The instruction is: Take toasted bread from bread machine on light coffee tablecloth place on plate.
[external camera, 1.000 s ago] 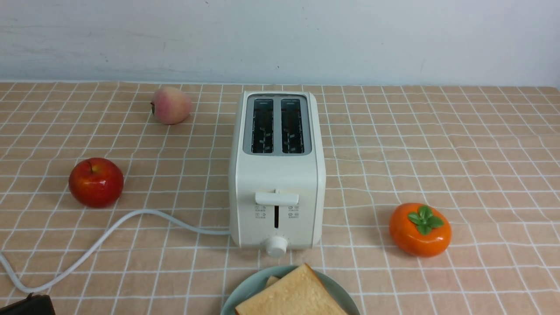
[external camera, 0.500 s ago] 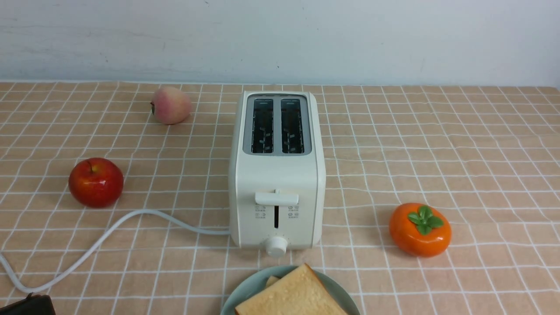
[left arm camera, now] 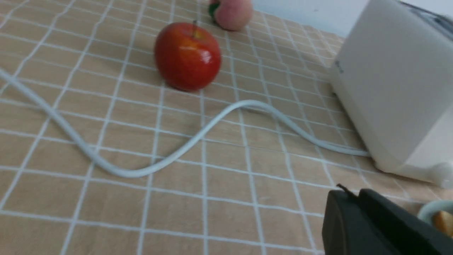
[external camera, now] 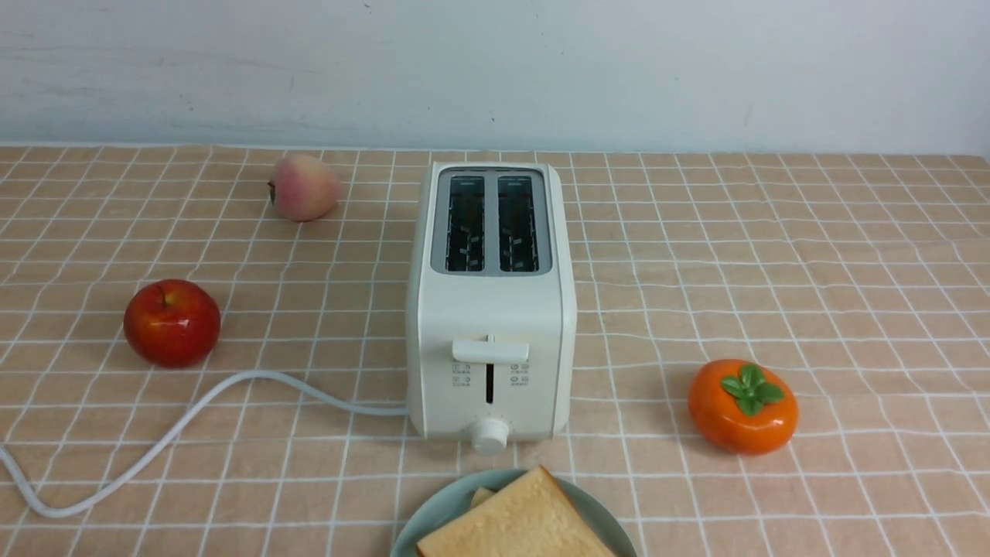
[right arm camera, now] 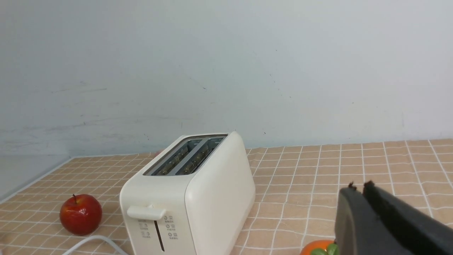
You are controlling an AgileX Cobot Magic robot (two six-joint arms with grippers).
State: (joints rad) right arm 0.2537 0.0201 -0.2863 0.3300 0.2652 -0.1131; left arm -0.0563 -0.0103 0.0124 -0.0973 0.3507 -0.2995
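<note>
The cream-white bread machine point(external camera: 491, 309) stands mid-table on the checked tan tablecloth point(external camera: 773, 255), and both its slots show empty. Just in front of it, at the near edge, the pale green plate point(external camera: 433, 514) carries the toasted bread point(external camera: 518, 522); a second slice peeks out from under the top one. Neither arm appears in the front view. In the left wrist view my left gripper point(left arm camera: 348, 193) is shut and empty, low over the cloth, next to the plate point(left arm camera: 430, 209) and the bread machine point(left arm camera: 393, 88). My right gripper point(right arm camera: 357, 186) is shut and empty, to the right of the bread machine point(right arm camera: 191, 198).
A red apple point(external camera: 172, 322) sits left of the bread machine and a peach point(external camera: 303, 186) lies further back. An orange persimmon point(external camera: 742, 404) rests on the right. The white power cord point(external camera: 193, 418) snakes across the cloth to the left front edge.
The dark tip of my left gripper at the front view's lower left corner has slipped out of that view. Toast, plate and bread machine have not moved.
</note>
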